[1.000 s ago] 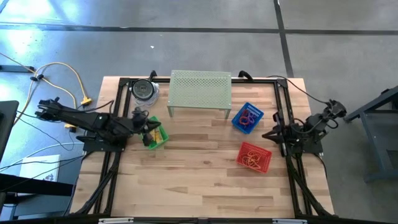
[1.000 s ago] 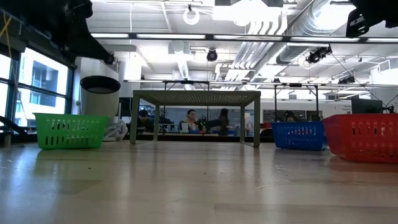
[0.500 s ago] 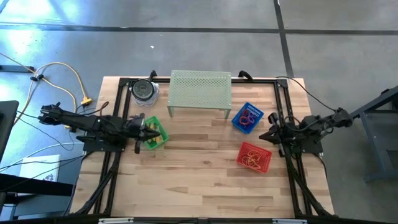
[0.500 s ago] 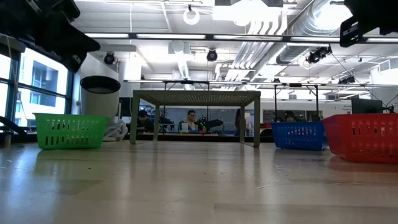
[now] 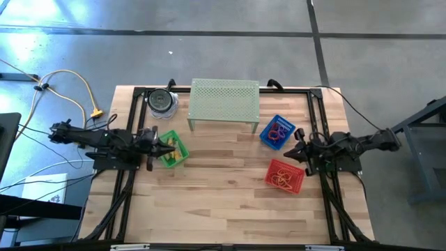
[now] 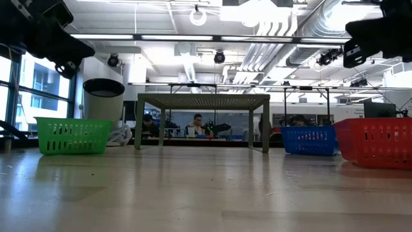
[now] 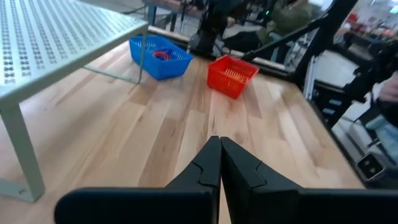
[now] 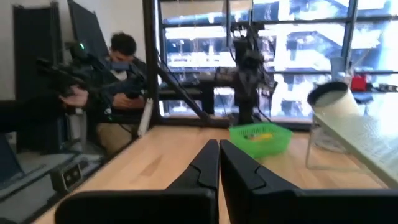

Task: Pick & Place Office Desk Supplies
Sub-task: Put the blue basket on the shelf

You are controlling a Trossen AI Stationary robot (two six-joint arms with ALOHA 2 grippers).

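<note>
Wooden table (image 5: 223, 202) in a glass-walled workshop.

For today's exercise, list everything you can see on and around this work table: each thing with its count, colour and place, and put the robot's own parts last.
Green basket: one, left side of the table, holding yellow pieces.
Blue basket: one, right side, beside the stand, holding band loops.
Red basket: one, right side, nearer the front edge, holding orange-tan loops.
Stand: one, pale green, perforated, at the back centre.
Jar: one, white with a dark top, back left.
Table: one, light wood.
Cable: one, yellow, on the floor at left.
People: several, seated beyond the table.
Left gripper: shut, by the green basket.
Right gripper: shut, between the blue and red baskets.
</note>
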